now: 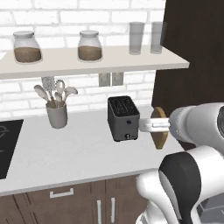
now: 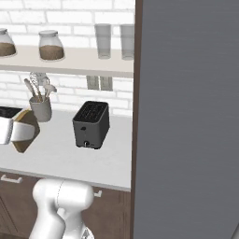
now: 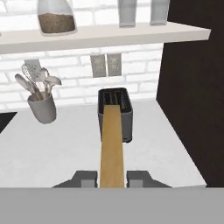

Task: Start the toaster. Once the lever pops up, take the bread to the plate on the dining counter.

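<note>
My gripper is shut on the bread, a golden-brown slice seen edge-on between the two dark fingers. In the left base view the bread hangs in the air to the right of the toaster, held by the gripper. From the right base view the bread and gripper are left of the toaster. The dark grey toaster stands on the grey worktop, its slots empty. The plate and the dining counter are out of view.
A grey utensil cup with spoons stands left of the toaster. A black cooktop lies at the far left. The shelf above carries jars and glasses. A tall dark cabinet bounds the worktop on the right.
</note>
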{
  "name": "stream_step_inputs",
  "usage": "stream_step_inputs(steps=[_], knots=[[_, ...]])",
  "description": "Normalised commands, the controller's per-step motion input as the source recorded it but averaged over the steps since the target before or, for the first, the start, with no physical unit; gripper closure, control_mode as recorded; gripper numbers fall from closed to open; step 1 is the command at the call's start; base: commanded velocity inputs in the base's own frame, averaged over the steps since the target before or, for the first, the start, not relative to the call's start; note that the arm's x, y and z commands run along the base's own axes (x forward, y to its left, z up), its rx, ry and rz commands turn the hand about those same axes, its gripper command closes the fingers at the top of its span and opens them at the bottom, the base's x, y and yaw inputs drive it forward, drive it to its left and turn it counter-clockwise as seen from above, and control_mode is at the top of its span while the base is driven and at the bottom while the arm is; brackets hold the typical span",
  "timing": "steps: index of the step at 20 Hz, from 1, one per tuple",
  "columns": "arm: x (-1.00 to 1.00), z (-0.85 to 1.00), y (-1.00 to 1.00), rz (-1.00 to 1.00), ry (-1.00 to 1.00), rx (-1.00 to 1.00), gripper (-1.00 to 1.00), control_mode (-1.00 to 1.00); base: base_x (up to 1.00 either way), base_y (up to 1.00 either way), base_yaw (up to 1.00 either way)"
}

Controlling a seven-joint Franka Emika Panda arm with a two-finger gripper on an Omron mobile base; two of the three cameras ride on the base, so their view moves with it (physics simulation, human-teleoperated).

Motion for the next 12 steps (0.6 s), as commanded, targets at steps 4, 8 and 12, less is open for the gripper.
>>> stream_step_inputs(steps=[4,8,12], knots=[[-0.16,0.00,0.00,0.02,0.00,0.00,1.00,1.00,-0.64,0.00,0.05],[0.00,0.00,0.00,0.00,0.00,0.00,1.00,1.00,-0.82,0.00,0.37],[0.00,0.00,0.00,0.00,0.00,0.00,1.00,1.00,-0.72,0.00,0.79]])
